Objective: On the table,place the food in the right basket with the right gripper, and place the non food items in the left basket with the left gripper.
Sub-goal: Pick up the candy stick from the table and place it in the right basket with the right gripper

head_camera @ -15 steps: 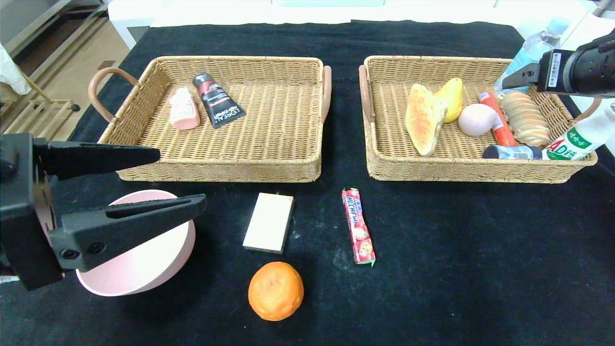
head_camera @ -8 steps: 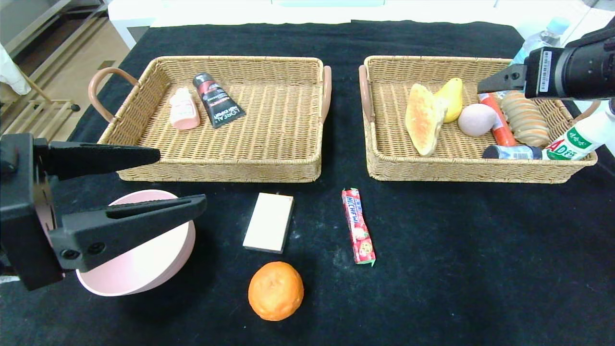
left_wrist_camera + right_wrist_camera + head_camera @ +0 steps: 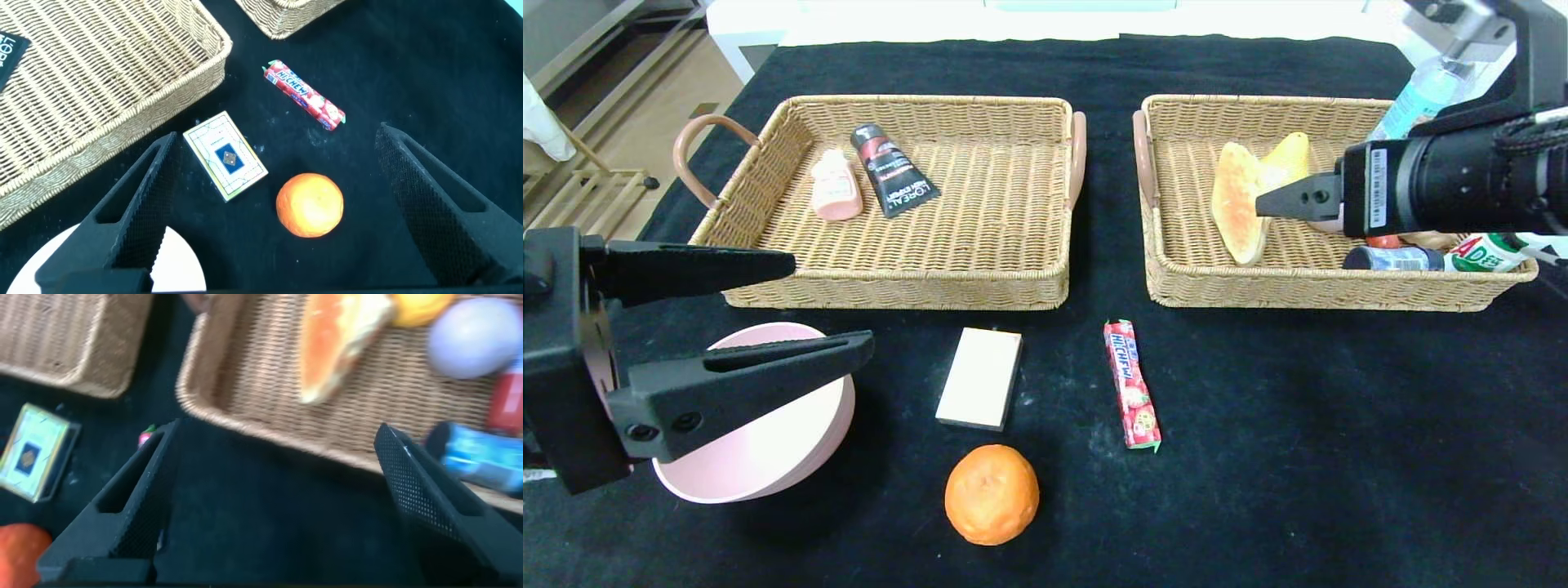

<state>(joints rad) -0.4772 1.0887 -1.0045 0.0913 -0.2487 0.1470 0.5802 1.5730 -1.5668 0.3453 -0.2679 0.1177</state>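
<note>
Black cloth covered the counter (image 3: 1298,457), which carried two wicker baskets side by side at the back.

Left basket (image 3: 980,278): held a pink bottle (image 3: 836,186) and a black tube (image 3: 893,170), lying just beside each other near its far left corner.

Right basket (image 3: 1258,287): held a bread slice (image 3: 1235,204), a yellow fruit (image 3: 1290,157) behind it, and a drink bottle (image 3: 1437,258) lying along the near wall; other contents were hidden by the arm.

Loose items on the cloth, in front of the baskets: a card box (image 3: 979,377), a red candy stick (image 3: 1131,385) to its right and apart from it, an orange (image 3: 992,494) nearest the robot, and a pink bowl (image 3: 768,445) at the left, partly under the left arm.

Left pincer (image 3: 825,306): released, jaws spread wide, hovering over the bowl's edge, holding nothing.

Right pincer (image 3: 278,498): released, jaws spread wide and empty, positioned above the right basket's front area; in the head view only one fingertip (image 3: 1286,200) showed, in front of the bread slice.

In the right basket's far right corner leaned a clear water bottle (image 3: 1417,98).
</note>
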